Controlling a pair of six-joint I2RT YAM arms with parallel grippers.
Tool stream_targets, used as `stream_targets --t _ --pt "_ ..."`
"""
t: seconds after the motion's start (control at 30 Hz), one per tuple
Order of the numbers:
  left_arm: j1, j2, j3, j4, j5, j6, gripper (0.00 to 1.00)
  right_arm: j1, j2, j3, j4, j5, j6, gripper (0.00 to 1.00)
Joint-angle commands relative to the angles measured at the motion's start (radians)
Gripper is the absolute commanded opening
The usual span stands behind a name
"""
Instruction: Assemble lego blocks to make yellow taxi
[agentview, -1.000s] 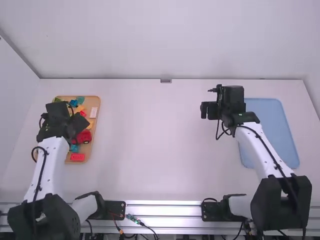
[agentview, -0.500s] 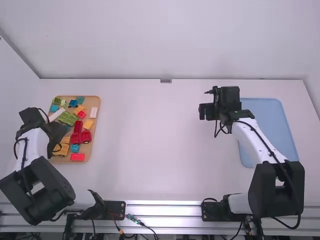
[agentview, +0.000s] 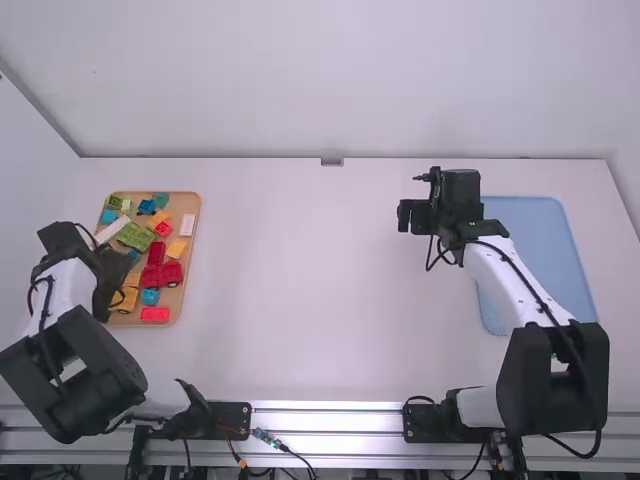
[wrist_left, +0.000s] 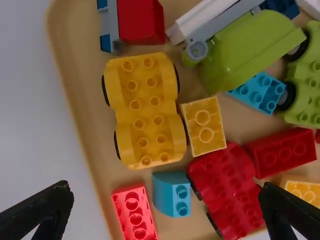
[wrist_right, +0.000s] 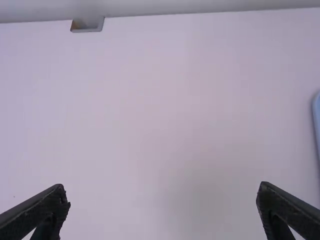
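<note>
Pictured over the near-left part of the tan tray (wrist_left: 102, 165): left tool (agentview: 115, 293), spread wide, gripping nothing. Within the tray's near-left part: yellow wheeled base (wrist_left: 147, 112) beside a small yellow block (wrist_left: 203, 127), near red, green and blue pieces (wrist_left: 225, 190). Well to the tray's right, above the white surface (agentview: 300, 260): right tool (agentview: 408, 217), fingers wide apart, empty. Farthest right of the tray: blue mat (agentview: 570, 250).

Plain white walls (agentview: 330, 80) behind white table (agentview: 300, 280)

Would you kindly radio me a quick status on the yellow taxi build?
Left gripper open over tray; right gripper open, empty; yellow wheeled base in tray, neighbouring yellow block crowding it.
</note>
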Motion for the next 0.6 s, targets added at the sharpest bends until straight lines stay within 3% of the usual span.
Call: stream_targets --t 0.0,0.57 --pt "-0.003 0.006 -0.017 -0.010 0.003 -0.012 0.99 0.002 0.004 0.019 0.001 0.001 0.005 0.99" --pt "-0.002 0.025 -0.017 -0.030 -0.056 -0.080 0.99 0.003 0.004 0.019 0.001 -0.002 0.005 0.99"
